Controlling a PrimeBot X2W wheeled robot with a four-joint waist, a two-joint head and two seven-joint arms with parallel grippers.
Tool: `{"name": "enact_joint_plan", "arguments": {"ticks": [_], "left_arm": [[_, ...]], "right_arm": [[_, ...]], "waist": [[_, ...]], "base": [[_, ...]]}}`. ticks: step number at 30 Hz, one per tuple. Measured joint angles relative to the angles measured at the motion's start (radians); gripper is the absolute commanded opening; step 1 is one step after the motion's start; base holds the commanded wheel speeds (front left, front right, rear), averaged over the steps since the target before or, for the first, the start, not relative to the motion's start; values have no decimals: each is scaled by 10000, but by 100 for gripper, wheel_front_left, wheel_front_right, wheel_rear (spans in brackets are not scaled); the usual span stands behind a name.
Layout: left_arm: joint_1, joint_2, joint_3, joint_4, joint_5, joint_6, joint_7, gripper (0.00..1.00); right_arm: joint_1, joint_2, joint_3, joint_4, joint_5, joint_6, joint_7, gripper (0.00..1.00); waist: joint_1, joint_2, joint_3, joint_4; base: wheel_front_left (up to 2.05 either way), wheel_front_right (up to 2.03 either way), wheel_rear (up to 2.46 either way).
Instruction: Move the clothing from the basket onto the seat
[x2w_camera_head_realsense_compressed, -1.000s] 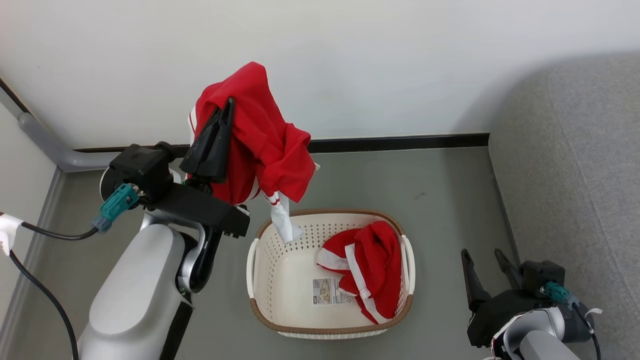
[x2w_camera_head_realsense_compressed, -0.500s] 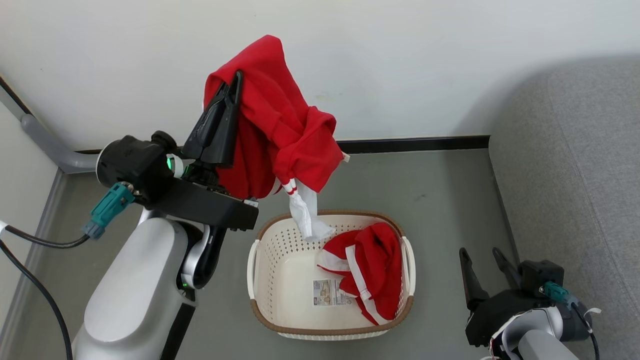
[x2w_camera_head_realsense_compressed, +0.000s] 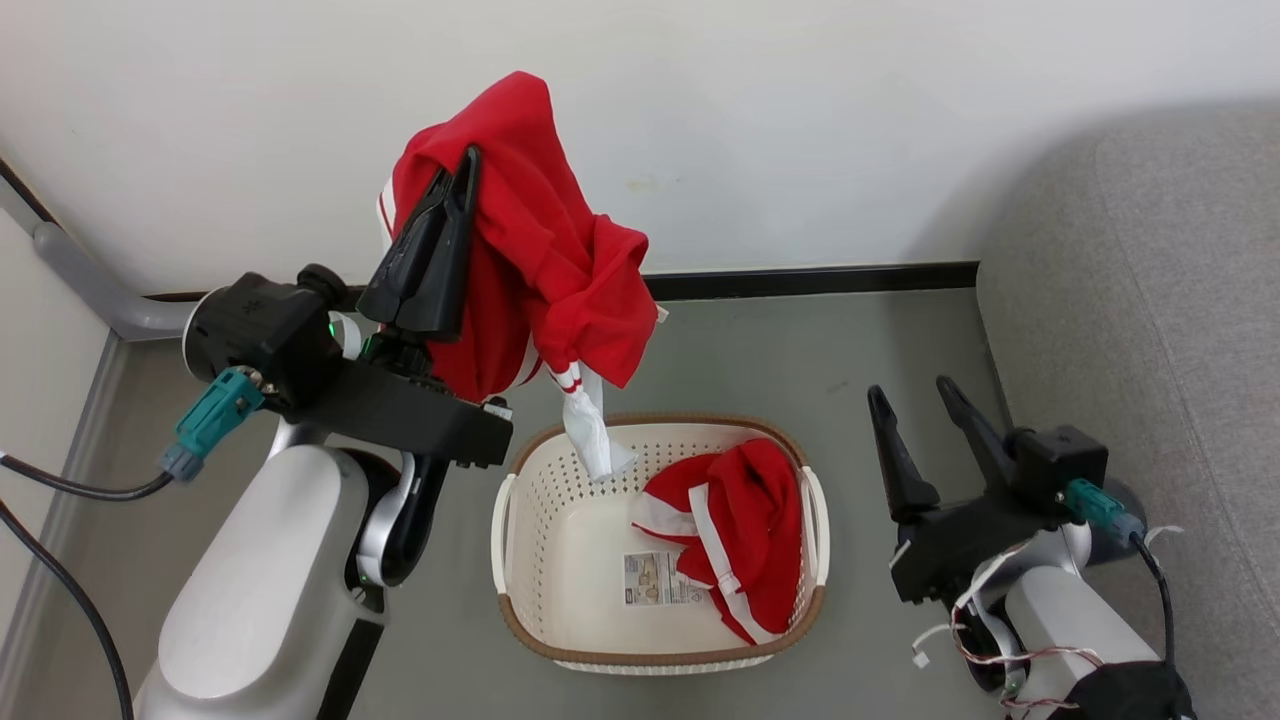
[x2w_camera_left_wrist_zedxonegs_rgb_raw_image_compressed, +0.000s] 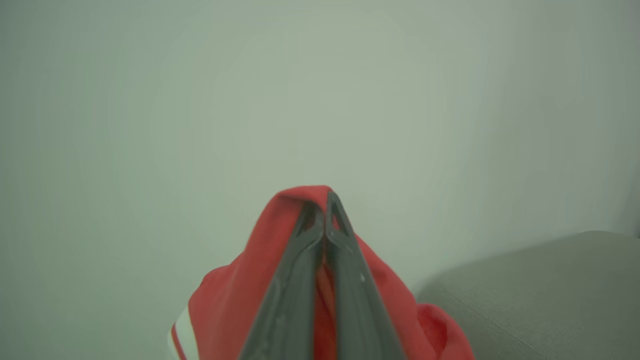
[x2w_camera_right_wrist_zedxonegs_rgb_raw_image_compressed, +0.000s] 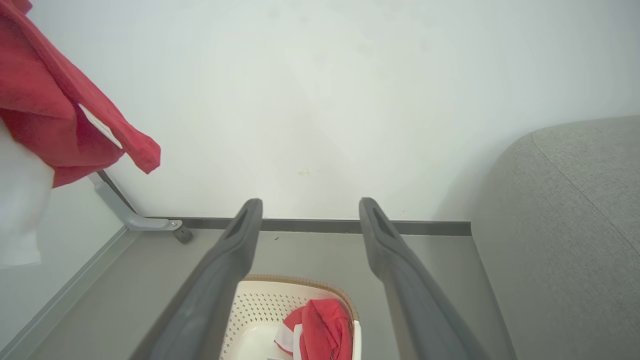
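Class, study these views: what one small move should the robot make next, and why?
Probably swing the right gripper leftward to the hanging garment to take hold of it. The left gripper is shut on one red garment, lifted above the basket; the garment's white trim dangles near the basket's rim. A second red garment lies in the basket, beside the open right gripper.

Head view lit evenly, brightly; soft shadow cast on wall (x2w_camera_head_realsense_compressed: 950, 200) at 2 o'clock. L wrist view dim, greenish; foregrnd at 6 o'clock blurred.
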Motion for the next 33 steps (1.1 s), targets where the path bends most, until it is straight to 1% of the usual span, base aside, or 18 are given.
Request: {"name": "enact_joint_plan", "arguments": {"ticks": [3,5,8,11,13,21,24,25,31,33], "left_arm": [[37,2,2,-10,0,82,77,0],[44,4,6,-12,0,90,79,0],[47,8,6,-13,-8,98,165,0],[48,6,0,-15,-12,102,171,0],[49,4,-2,-13,-13,176,182,0],[48,-10,-35,56,-71,174,353,0],[48,-19,-52,127,-73,173,357,0],[47,-21,-61,161,-73,173,389,0],[42,-102,-174,174,-73,173,443,0],[35,-153,-228,146,-75,171,447,0]], "right_arm": [[-256,0,174,-594,-199,157,-2,100],[-323,2,249,-803,-272,167,-2,100],[-482,19,514,-1417,-451,345,-4,100],[-645,56,867,-1996,-514,581,-4,100],[-770,84,1147,-2420,-600,646,-8,100],[-1177,148,2257,-3653,-625,959,-75,100],[-1255,153,2700,-3944,-625,1003,-75,100],[-1261,163,2999,-4042,-623,1030,-56,100],[-1548,159,3618,-3764,-617,1028,341,100],[-1680,159,3818,-3726,-577,922,449,100]], "waist": [[0,0,10,-26],[0,0,12,-35],[0,0,21,-64],[0,0,34,-89],[0,0,41,-105],[0,0,60,-114],[0,0,58,-92],[0,0,56,-71],[0,0,67,28],[0,-1,81,78]], "base": [[0,0,0],[0,0,0],[0,0,0],[0,0,0],[0,0,0],[0,0,0],[0,0,0],[0,0,0],[0,0,0],[0,0,0]]}}
